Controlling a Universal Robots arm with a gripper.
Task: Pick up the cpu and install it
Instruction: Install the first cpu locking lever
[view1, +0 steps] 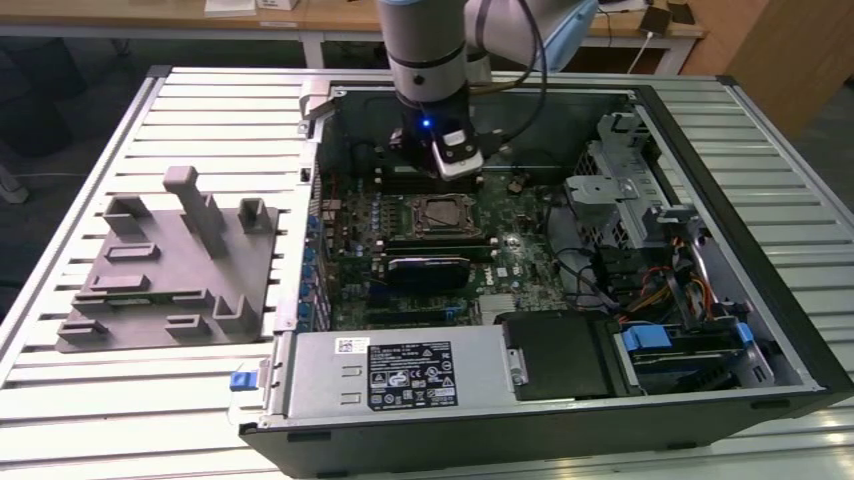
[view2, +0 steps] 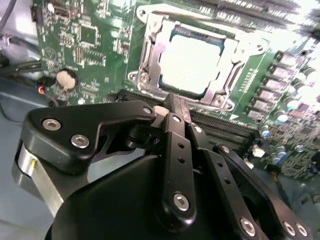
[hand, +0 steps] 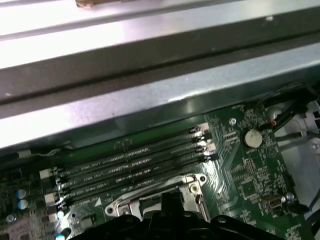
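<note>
The flat square silver-topped cpu (view2: 192, 62) already lies in the metal-framed socket (view2: 150, 50), upper middle of the second wrist view — light, stiff, fragile underneath I judge, best held by opposite edges. The black tool (view2: 172, 107) hovers just beside, fingers together and empty; memory slots (hand: 130, 167) crowd it.

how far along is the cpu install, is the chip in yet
The cpu already lies inside the socket frame on the motherboard, so picking and placing look done. The gripper is shut and empty, hovering just beside the socket over the memory slots. Whether the chip is fully seated and the frame latched cannot be told. The grey tray sits outside the case.
</note>
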